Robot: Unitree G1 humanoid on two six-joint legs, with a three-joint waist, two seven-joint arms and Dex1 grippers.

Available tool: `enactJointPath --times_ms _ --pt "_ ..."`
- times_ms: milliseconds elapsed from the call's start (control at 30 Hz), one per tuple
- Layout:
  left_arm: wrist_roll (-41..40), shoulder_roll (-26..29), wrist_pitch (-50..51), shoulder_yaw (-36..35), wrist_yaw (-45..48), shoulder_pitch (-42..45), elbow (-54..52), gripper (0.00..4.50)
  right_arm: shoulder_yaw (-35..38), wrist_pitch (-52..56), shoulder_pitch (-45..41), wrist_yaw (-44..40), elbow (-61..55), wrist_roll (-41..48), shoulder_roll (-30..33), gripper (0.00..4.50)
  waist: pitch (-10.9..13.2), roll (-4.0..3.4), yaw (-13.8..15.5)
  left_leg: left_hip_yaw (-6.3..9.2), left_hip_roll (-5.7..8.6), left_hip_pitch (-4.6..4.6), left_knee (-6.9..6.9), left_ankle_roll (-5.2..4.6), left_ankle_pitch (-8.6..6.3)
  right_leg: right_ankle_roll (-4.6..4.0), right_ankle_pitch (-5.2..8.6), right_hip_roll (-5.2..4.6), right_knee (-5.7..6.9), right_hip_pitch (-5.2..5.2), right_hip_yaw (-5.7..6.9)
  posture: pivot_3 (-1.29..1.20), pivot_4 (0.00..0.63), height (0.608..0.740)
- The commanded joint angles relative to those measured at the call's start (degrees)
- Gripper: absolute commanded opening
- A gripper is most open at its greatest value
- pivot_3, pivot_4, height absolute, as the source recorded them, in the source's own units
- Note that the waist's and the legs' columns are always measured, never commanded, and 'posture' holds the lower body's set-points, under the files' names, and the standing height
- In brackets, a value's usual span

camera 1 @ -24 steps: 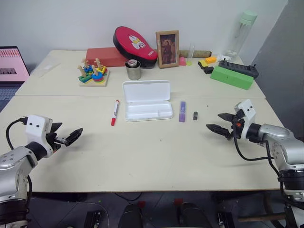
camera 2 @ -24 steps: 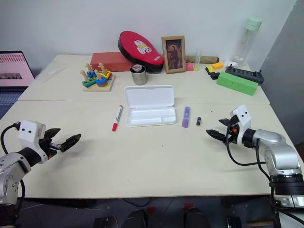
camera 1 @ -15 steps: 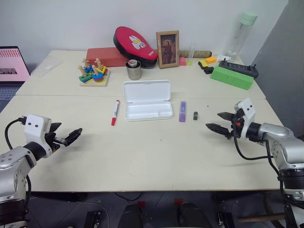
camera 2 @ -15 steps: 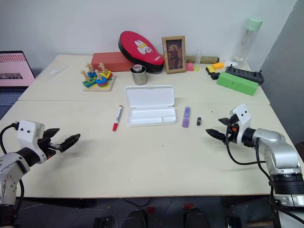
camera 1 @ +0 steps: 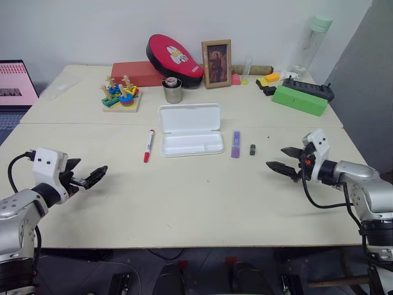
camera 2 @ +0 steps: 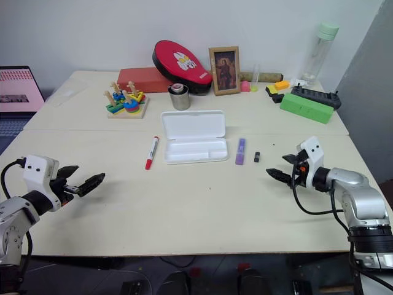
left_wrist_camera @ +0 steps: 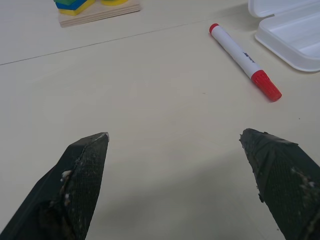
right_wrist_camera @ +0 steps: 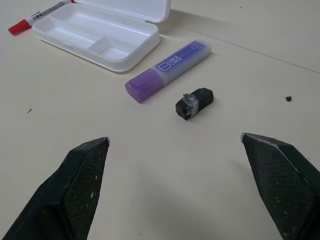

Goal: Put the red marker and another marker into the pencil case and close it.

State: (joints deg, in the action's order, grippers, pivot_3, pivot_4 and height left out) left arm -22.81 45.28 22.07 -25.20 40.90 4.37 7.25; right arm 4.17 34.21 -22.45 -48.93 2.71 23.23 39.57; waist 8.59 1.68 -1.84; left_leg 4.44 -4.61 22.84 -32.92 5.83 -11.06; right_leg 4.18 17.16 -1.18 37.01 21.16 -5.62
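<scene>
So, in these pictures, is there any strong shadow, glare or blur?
Left eye view: even light, no glare on the table. Left wrist view: the red marker sharp, with a thin soft shadow. Right wrist view: the purple marker sharp, its printing visible.

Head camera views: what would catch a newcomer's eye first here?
The white pencil case lies open at the table's centre, with the red marker to its left and the purple marker to its right, both still outside it. Nearer the front edge, the left end effector and right end effector are open and empty.
</scene>
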Motion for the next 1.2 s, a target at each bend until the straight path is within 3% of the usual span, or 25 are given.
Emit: enactJointPath --times_ms 33,300,500,667,833,1000,1200 --pt "-0.6 0.4 -0.4 -1.3 0.2 0.3 -1.7 4.5 0.5 -1.0 -0.8 -0.7 -0.8 -0.1 0.4 4.46 0.0 0.0 0.0 0.0 0.0 0.0 0.0 0.0 0.0 0.0 0.0 0.0 0.0 0.0 0.0 0.0 0.15 0.74" --pt "-1.0 -0.1 -0.7 -0.3 0.7 1.3 -2.4 4.5 -1.1 -1.3 -2.4 -2.7 -0.5 -0.2 0.7 4.46 0.0 0.0 0.0 0.0 0.0 0.0 0.0 0.0 0.0 0.0 0.0 0.0 0.0 0.0 0.0 0.0 0.15 0.74" --pt "-10.4 -3.4 3.3 2.7 6.4 5.1 -13.3 4.5 -10.7 -5.1 -15.6 -12.2 5.7 -4.1 -1.1 4.46 0.1 -0.04 0.0 -0.01 -0.01 0.01 -0.08 0.01 0.01 0.05 -0.03 0.0 0.03 -0.01 0.0 0.0 0.15 0.74" --pt "-14.3 -3.8 6.1 8.1 11.0 7.2 -20.9 4.5 -19.3 -14.8 -31.8 -18.8 24.3 -11.6 -9.2 4.46 0.0 -0.04 -0.6 -0.02 -0.02 -0.04 -0.08 0.0 0.01 0.07 -0.05 0.02 0.03 -0.04 -0.02 0.0 0.15 0.74" --pt "-14.7 -4.3 6.8 12.1 12.1 8.2 -24.2 4.5 -24.3 -25.2 -40.5 -23.5 42.8 -18.4 -16.4 4.46 0.0 -0.04 -1.1 0.0 -0.02 -0.01 -0.02 0.0 0.01 0.03 -0.06 0.02 0.06 -0.01 0.03 0.0 0.15 0.74" --pt "-13.6 -5.8 6.8 13.7 9.8 8.8 -26.1 4.5 -25.7 -33.5 -46.4 -21.5 59.1 -24.2 -23.0 4.46 0.1 -0.08 -1.1 -0.01 0.04 0.07 -0.01 0.02 0.0 0.0 -0.07 -0.06 -0.02 0.0 0.05 0.0 0.15 0.74" --pt "-14.3 -6.5 7.6 12.7 7.5 7.0 -28.4 4.5 -24.1 -37.5 -49.9 -16.7 68.0 -28.1 -27.2 4.46 0.1 -0.11 -1.4 0.01 0.02 -0.03 -0.04 0.02 0.01 0.0 -0.06 -0.02 0.12 -0.03 0.04 0.0 0.15 0.74"
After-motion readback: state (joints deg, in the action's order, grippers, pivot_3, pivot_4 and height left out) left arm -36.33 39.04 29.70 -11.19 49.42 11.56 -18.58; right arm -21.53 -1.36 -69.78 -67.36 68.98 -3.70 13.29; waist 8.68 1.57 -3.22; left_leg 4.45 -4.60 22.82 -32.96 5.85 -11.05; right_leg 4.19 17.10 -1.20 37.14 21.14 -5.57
